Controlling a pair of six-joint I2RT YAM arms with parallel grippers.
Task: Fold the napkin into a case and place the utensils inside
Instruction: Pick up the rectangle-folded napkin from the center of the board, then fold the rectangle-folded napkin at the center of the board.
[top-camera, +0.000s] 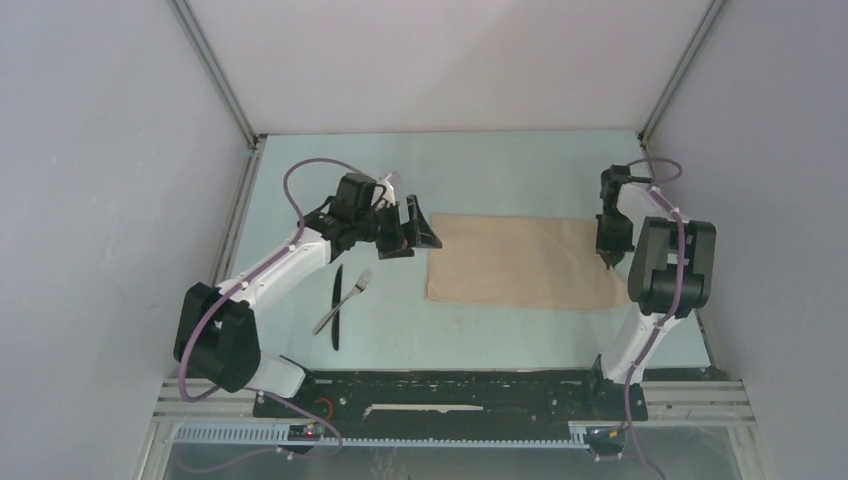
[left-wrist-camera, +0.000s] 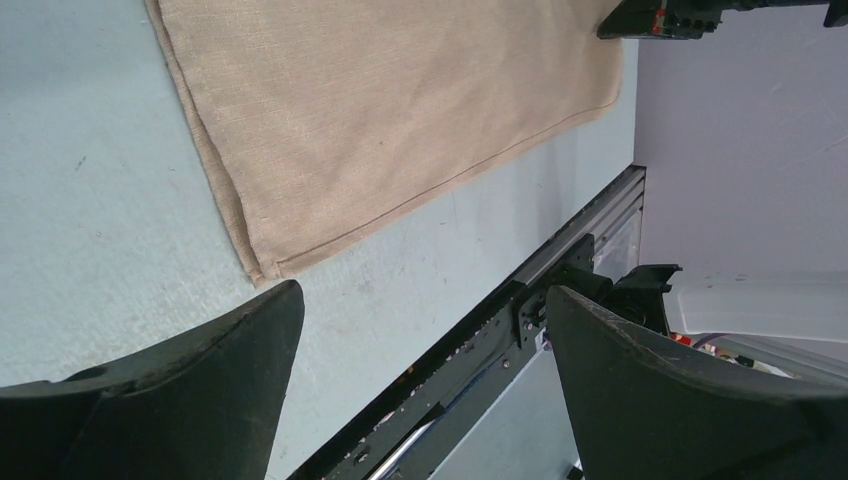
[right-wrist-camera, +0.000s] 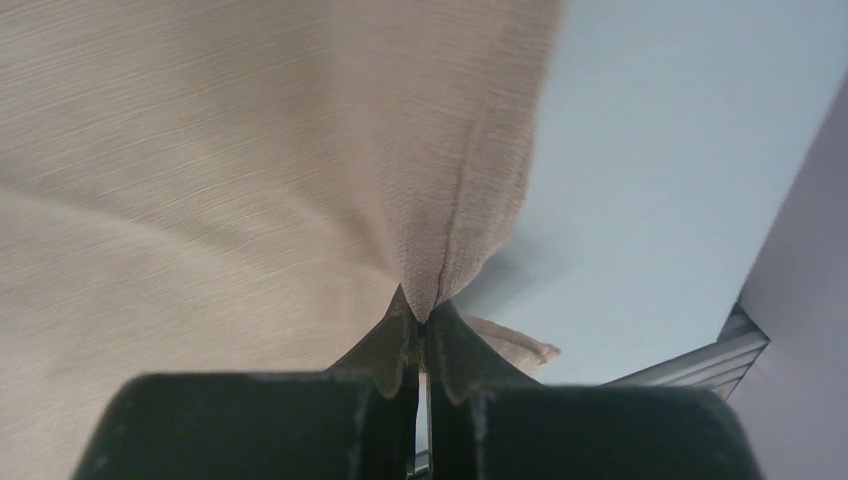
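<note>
The beige napkin (top-camera: 520, 262) lies flat in the middle of the table, folded into a wide rectangle. My right gripper (top-camera: 612, 258) is shut on the napkin's right edge; in the right wrist view the cloth (right-wrist-camera: 300, 150) is pinched between the fingertips and pulled up into a peak. My left gripper (top-camera: 420, 232) is open and empty, held just left of the napkin's left edge; its view shows the napkin's near left corner (left-wrist-camera: 262, 268) just beyond the left finger (left-wrist-camera: 200, 390). The black knife (top-camera: 337, 305) and silver fork (top-camera: 343, 300) lie crossed on the table to the left.
The enclosure's grey walls stand close on the left and right. A black mounting rail (top-camera: 450, 390) runs along the table's near edge, also seen in the left wrist view (left-wrist-camera: 480, 350).
</note>
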